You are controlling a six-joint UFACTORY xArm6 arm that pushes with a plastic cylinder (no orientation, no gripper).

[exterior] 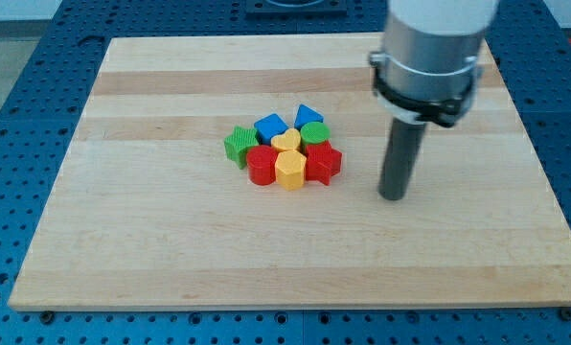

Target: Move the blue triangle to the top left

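The blue triangle [308, 115] sits at the top right of a tight cluster of blocks near the middle of the wooden board [171, 240]. It touches the green round block [313, 133] below it and stands beside the blue cube-like block [270, 126] on its left. My tip [393, 196] rests on the board to the right of the cluster, a short gap from the red star [323, 163], touching no block.
The cluster also holds a green block [239, 146] at its left, a red cylinder [262, 165], a yellow heart [285, 142] and a yellow hexagon [290, 170]. The arm's grey body [429, 48] hangs over the board's upper right.
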